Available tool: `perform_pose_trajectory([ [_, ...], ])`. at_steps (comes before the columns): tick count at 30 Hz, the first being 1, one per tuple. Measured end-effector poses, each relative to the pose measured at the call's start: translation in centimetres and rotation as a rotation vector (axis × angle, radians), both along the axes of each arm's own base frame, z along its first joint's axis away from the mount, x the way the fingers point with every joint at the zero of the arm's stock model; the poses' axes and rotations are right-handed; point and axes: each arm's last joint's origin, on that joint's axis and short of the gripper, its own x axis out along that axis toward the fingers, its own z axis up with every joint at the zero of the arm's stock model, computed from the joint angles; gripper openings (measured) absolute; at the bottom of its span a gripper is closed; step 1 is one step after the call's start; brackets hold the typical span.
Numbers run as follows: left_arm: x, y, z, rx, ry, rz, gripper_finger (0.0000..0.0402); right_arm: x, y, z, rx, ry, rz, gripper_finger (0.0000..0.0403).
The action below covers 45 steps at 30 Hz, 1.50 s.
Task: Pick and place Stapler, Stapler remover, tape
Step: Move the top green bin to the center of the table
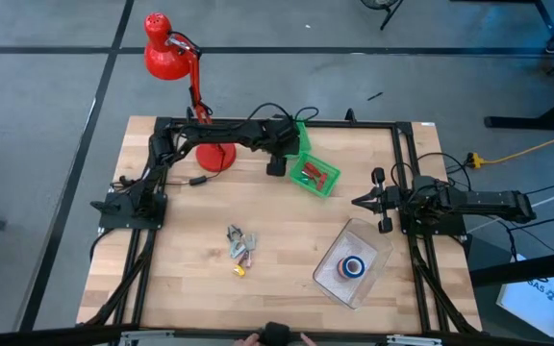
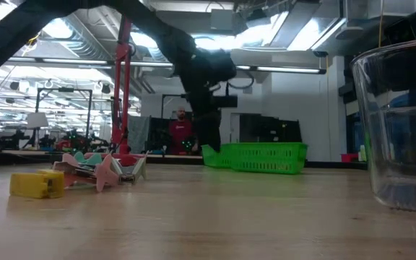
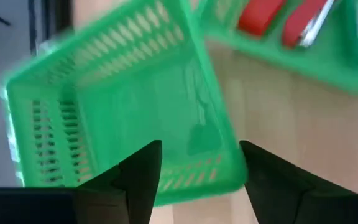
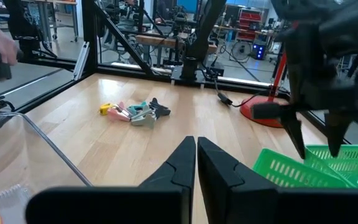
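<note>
We judge the job partly done: red staplers [image 1: 315, 174] lie in the green basket [image 1: 327, 186] just beside the left gripper [image 1: 276, 165], whose fingers are spread and empty over the rim of another basket. Tape [image 1: 353, 266] sits in the clear tub [image 1: 373, 272] near the clenched, empty right gripper [image 1: 359, 202]. The low view shows a yellow piece [image 2: 37, 183] beside the loose removers [image 1: 239, 245].

The tape rolls [image 1: 353, 266] sit stacked in a clear container, a blue ring on top with a pale centre showing, well away from the left fingers [image 3: 143, 171] and near the closed right fingers [image 4: 194, 163]. Two red pieces, probably the staplers [image 1: 314, 174] (blurred in the wrist view), lie flat in a green basket just beside the left fingers. Small clawed staple removers [image 1: 238, 244] lie heaped mid-desk, a yellow piece [image 1: 240, 270] beside them.
</note>
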Motion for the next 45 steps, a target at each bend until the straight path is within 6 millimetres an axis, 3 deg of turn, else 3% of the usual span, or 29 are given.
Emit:
perform_pose_trajectory([
  [6,-0.1,0.4,-1.0,0.031,0.058,-0.033,0.0158,0.0,0.0,0.0,0.000,0.000,0.000,0.0021],
  [13,-0.1,0.4,-1.0,0.032,0.057,-0.050,0.0015,0.0,0.0,0.0,0.000,0.000,0.000,0.0021],
  [18,-0.3,0.5,-0.4,0.108,0.079,-0.008,0.0006,0.0,0.0,0.0,0.000,0.000,0.000,0.0021],
  [23,-0.8,-0.6,2.8,0.152,0.038,0.020,0.0006,0.0,0.0,0.0,0.000,0.000,0.000,0.0021],
  [30,-2.8,-5.0,8.2,0.095,0.016,0.038,0.0005,0.0,0.0,0.0,0.000,0.000,0.000,0.0021],
  [35,-4.6,-9.3,10.2,-0.004,0.078,0.047,0.0005,0.0,0.0,0.0,0.000,0.000,0.000,0.0021],
  [41,-5.5,-13.7,10.1,-0.157,0.172,0.067,0.0005,0.0,0.0,0.0,0.000,0.000,0.000,0.0021],
  [45,-5.9,-15.9,8.5,-0.194,0.210,0.129,0.0005,0.0,0.0,0.0,0.000,0.000,0.000,0.0021],
])
